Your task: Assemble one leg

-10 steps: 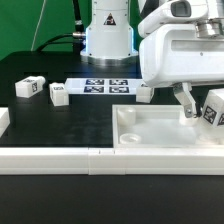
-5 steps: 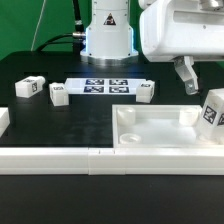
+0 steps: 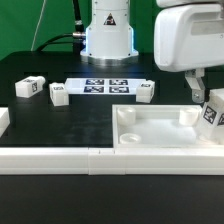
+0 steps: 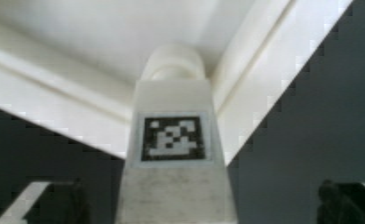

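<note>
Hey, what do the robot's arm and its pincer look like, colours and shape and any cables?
The arm's wrist housing is a white, boxy shell with smooth corners. The pincer has two dark grey fingers, narrow and flat-sided. The arm's base is a white rounded column, with black cables running beside it. A black triangular warning label can be made out on the arm's base.

White boxy arm [image 3: 188,40] — dark fingers [image 3: 193,87], black cable [image 3: 58,41]
</note>
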Controlling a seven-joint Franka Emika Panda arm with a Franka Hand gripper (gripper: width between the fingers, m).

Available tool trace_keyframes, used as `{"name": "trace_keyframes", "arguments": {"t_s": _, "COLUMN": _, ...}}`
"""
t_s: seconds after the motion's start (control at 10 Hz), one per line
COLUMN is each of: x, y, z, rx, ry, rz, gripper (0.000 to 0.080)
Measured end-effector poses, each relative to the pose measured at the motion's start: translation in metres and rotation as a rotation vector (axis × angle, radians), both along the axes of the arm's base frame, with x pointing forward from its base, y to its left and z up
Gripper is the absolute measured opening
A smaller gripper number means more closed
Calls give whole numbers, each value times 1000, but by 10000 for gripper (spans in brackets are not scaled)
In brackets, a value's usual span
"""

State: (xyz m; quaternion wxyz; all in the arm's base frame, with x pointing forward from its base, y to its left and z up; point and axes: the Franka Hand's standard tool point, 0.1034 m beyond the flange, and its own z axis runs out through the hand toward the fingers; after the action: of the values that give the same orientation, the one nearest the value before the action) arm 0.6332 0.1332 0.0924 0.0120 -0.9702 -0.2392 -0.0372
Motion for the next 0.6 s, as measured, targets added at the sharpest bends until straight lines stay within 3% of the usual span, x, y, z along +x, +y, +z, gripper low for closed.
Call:
{"name": "trace_keyframes", "arguments": {"t_s": 0.3, "x": -9, "y": -1, "z": -5, "rx": -60, "ry": 231, "rz": 13, "gripper": 649}}
{"name": "trace_keyframes", "arguments": {"t_s": 0.4, "x": 3, "y": 0, "z": -6, "rx": -46, "ry": 178, "rz": 12, "gripper": 649}}
{"name": "trace_keyframes", "arguments": {"t_s": 0.5, "x": 0, "y": -1, "z": -7, "rx": -46, "ry": 177, "rz": 11, "gripper": 649}}
{"name": "trace_keyframes", "arguments": {"t_s": 0.6, "x": 0, "y": -1, "z": -8, "rx": -46, "ry": 178, "rz": 11, "gripper": 555}}
